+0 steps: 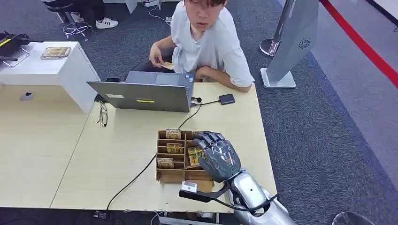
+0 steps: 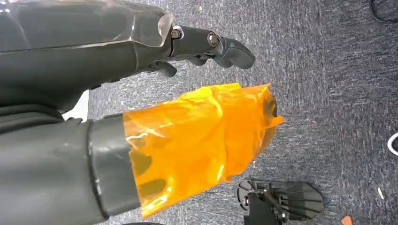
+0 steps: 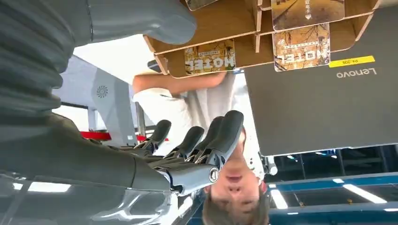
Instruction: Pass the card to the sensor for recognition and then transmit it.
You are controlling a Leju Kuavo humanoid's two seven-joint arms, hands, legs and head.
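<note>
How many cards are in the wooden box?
5 show in the wooden box: two back cards, middle card, front card, and one beside the right hand, which may hide more.

Several yellowish printed cards (image 1: 174, 148) stand upright in the slots of a brown divided wooden holder (image 1: 170, 175) on the table; one card (image 1: 194, 154) sits just beside the right hand (image 1: 218, 157).

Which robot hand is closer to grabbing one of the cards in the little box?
Probably the right hand. It hovers over the brown cardboard compartment box holding patterned cards on the light wooden table. The left hand hangs over grey carpet, nowhere near the box.
</note>
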